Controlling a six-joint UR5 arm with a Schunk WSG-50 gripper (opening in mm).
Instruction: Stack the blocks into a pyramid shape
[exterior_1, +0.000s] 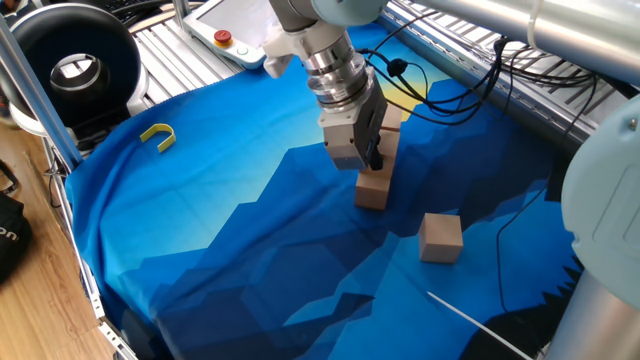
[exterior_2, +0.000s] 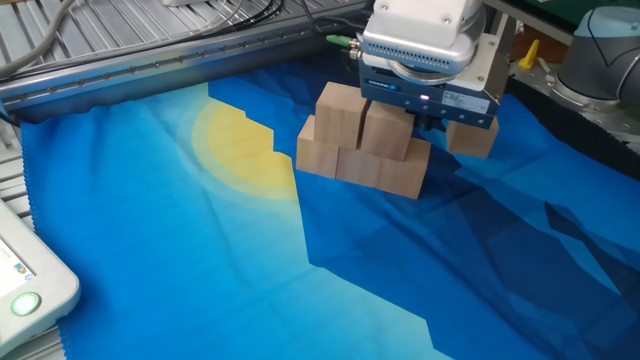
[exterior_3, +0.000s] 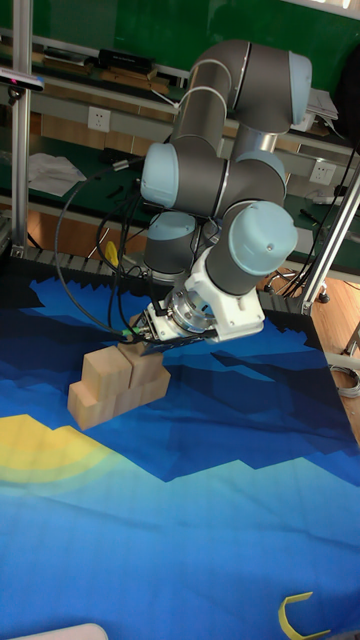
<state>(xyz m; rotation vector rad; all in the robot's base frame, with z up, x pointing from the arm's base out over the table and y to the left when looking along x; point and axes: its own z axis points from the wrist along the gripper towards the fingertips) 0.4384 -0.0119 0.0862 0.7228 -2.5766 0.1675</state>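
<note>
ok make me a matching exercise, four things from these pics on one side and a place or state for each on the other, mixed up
Things:
1. stack of blocks
2. lone block
3. yellow U piece
4. gripper

Places or states:
A. on the cloth near the black round device, far from the blocks
B. directly over the stack's upper row
C. three below, two on top
D. alone on the cloth, apart from the stack

Pairs: 1-C, 2-D, 3-A, 4-B
</note>
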